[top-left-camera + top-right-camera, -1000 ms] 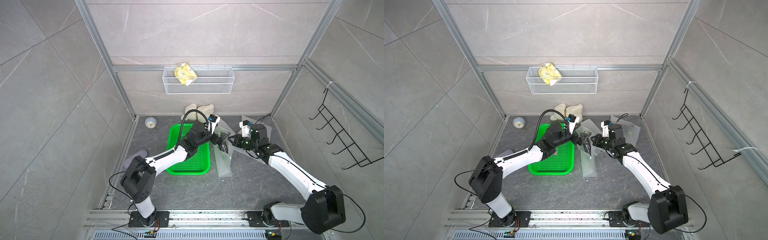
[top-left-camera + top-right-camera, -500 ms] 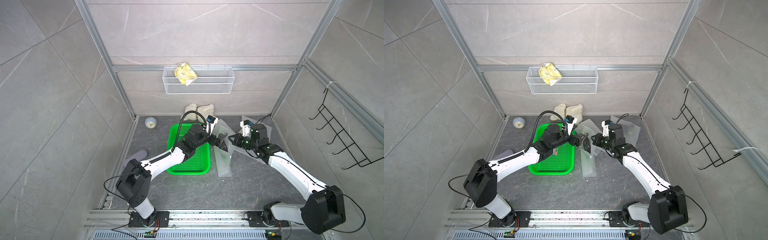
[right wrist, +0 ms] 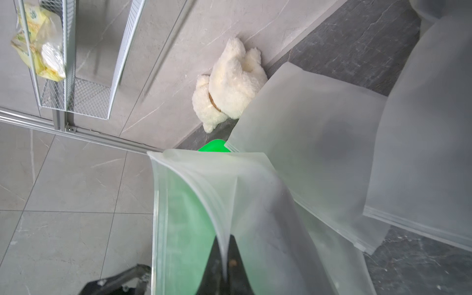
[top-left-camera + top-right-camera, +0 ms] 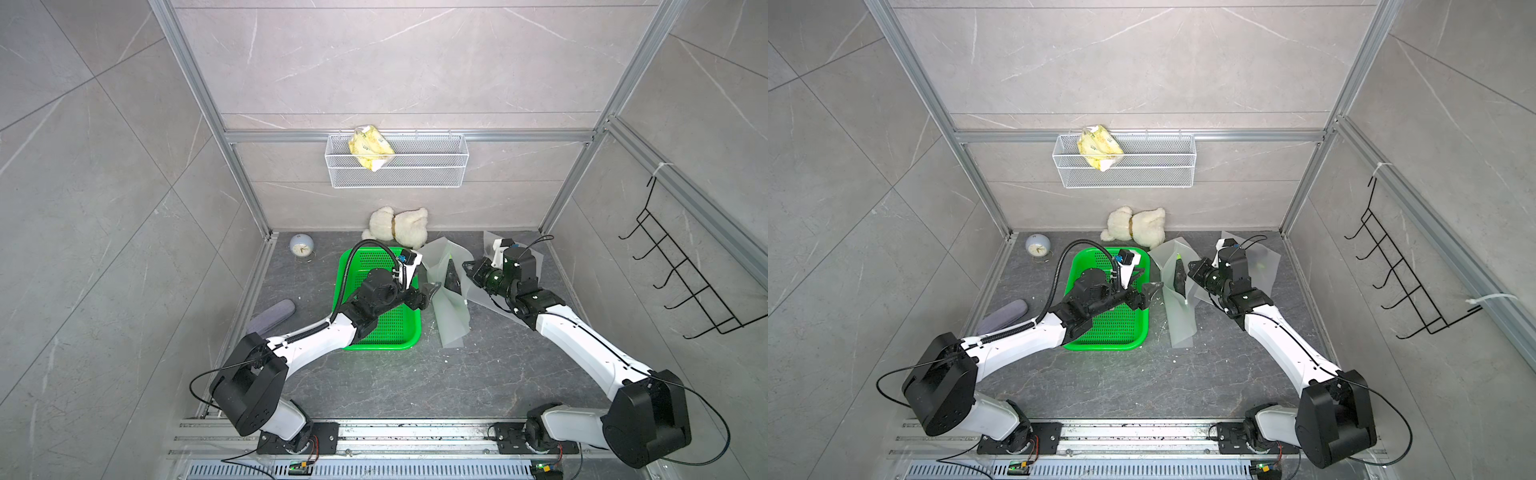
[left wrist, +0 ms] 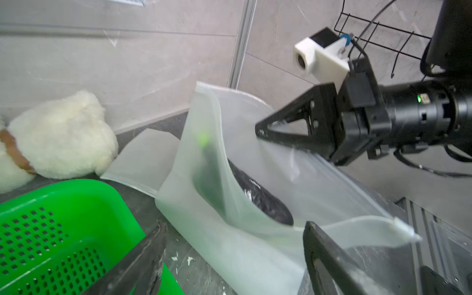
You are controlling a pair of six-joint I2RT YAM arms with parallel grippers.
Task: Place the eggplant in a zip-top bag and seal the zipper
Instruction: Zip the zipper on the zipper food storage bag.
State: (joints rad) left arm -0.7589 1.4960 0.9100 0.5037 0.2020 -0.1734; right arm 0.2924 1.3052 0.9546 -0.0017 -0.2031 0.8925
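The dark eggplant with its green stem lies inside the frosted zip-top bag, which stands with its mouth held up, right of the tray. In the left wrist view the eggplant shows through the open mouth. My right gripper is shut on the bag's upper edge, and the film runs between its closed fingers. My left gripper is open just left of the bag, over the tray's right rim. Its fingers stand wide apart with only the bag's lower side ahead of them.
A green perforated tray lies under my left forearm. More frosted bags lie flat behind the held one. A white plush toy, a small clock, a grey-purple case, a wire basket and a black hook rack line the walls.
My left gripper has pulled back out of the bag's mouth toward the tray, leaving the eggplant inside. The right gripper has kept its hold on the bag's edge.
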